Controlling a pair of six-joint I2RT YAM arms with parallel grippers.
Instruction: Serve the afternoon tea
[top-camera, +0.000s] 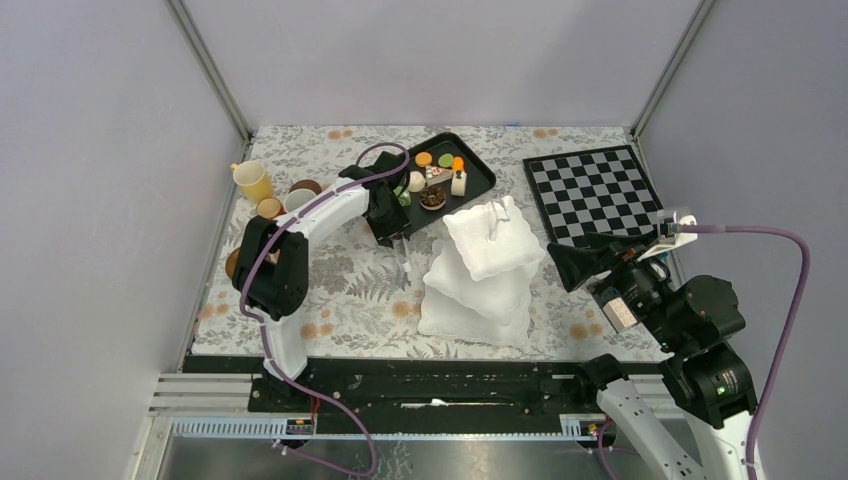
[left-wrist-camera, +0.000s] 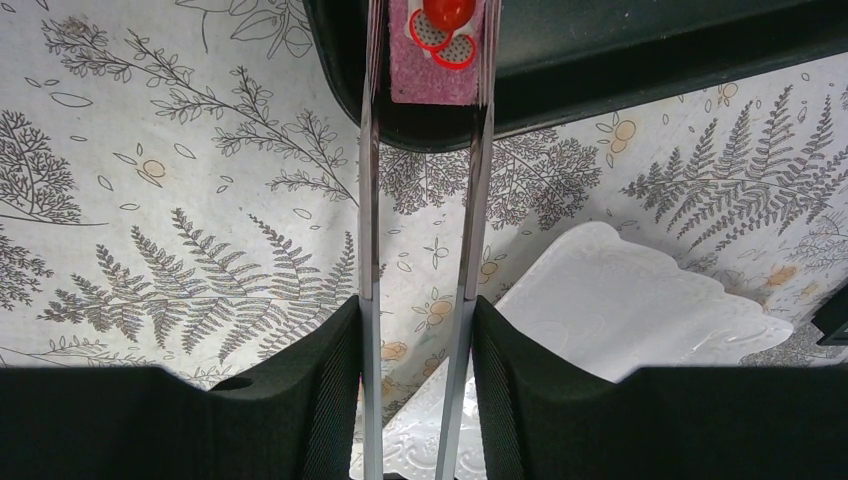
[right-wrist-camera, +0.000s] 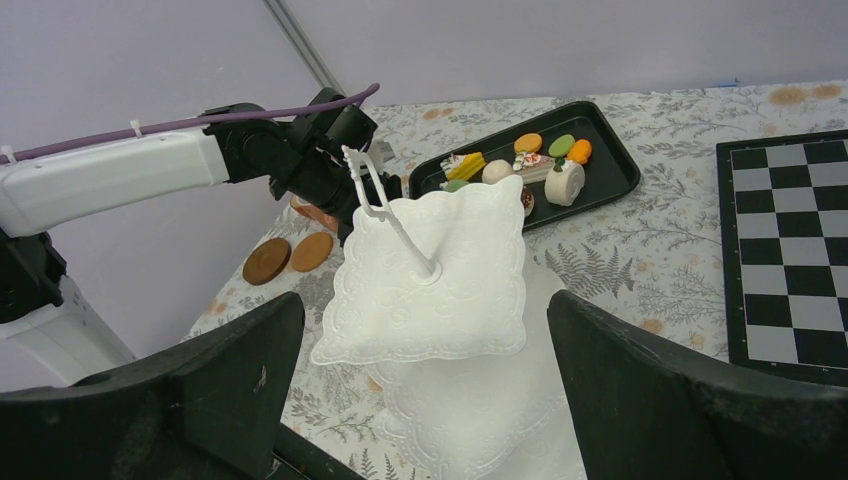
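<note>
Silver tongs (left-wrist-camera: 369, 200) pinched in left gripper (left-wrist-camera: 416, 322); tips flank pink cake slice (left-wrist-camera: 435, 72) at near-left corner of black tray (left-wrist-camera: 620, 60) | white three-tier stand (top-camera: 480, 265) mid desk (top-camera: 340, 290), just near of tray | right gripper (right-wrist-camera: 425, 310) spread, right of stand, apart from it

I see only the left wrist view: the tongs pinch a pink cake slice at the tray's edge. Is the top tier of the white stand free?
Observer: Yes. In the right wrist view the top tier of the white stand is bare.
Operator: And the other arm?
Observer: The right gripper hovers to the right of the stand, jaws wide open, holding nothing.
Operator: Are more cakes waiting?
Observer: Yes, several. An orange macaron, a green macaron and others lie on the black tray.
</note>
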